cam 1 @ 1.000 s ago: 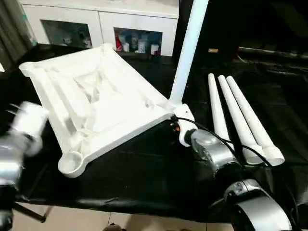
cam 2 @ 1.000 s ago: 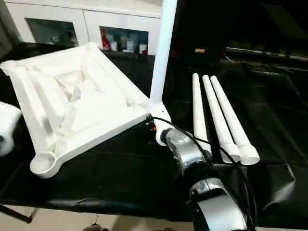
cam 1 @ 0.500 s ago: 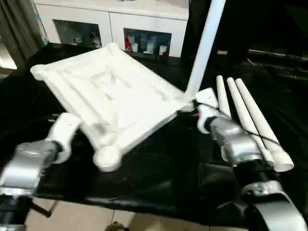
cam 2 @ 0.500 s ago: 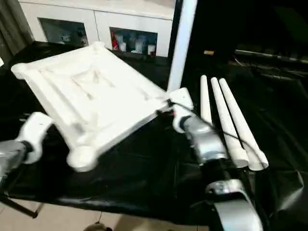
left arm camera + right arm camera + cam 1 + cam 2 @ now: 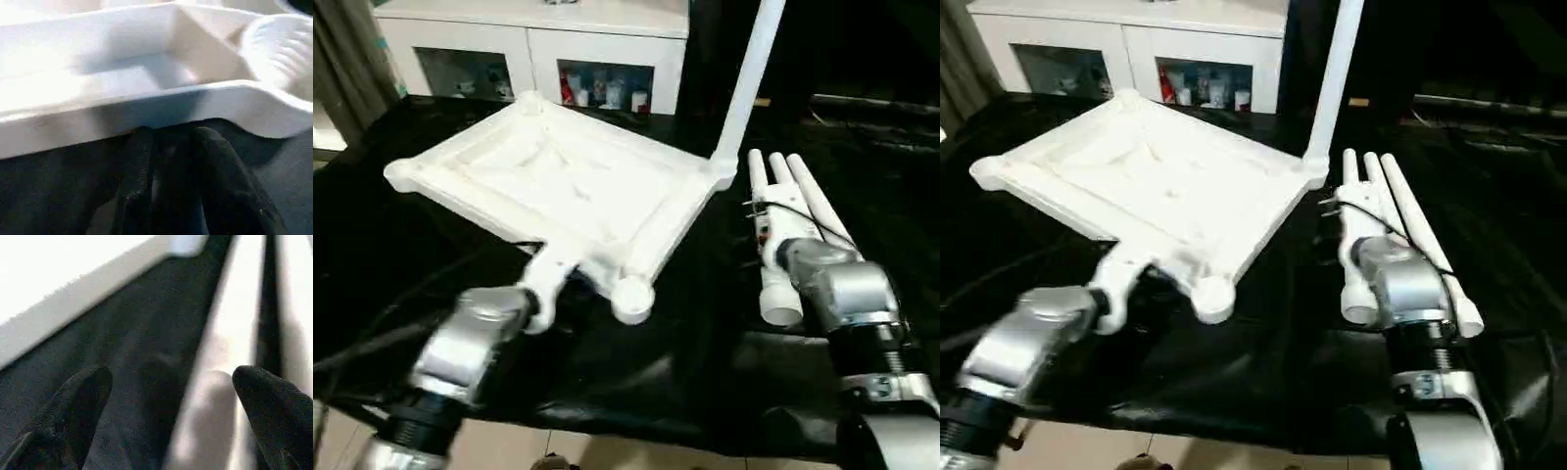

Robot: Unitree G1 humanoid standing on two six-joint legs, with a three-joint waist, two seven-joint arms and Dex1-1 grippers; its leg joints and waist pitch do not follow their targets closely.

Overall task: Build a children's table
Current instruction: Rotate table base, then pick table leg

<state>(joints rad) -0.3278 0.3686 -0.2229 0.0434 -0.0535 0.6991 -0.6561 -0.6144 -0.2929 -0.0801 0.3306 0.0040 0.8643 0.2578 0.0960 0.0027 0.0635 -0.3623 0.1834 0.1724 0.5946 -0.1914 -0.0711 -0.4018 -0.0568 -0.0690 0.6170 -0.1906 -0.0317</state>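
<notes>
Two pincers: left [image 5: 168, 161] nearly closed under tabletop [image 5: 558, 181] edge; right [image 5: 171, 416] spread beside legs [image 5: 783, 235].

A low white cabinet with glass doors [image 5: 538, 59] stands against the far side of the room, small colourful items, too blurred to identify, visible on its shelf behind the panes. In front of the cabinet, a work table draped in glossy black sheeting [image 5: 636, 392] catches soft highlights along its creases. Left of the cabinet hangs what appears to be a grey-green curtain [image 5: 347, 69]. Below the table's near edge, pale beige tiled floor [image 5: 607, 452] shows. Right of the cabinet, the background falls into darkness.
</notes>
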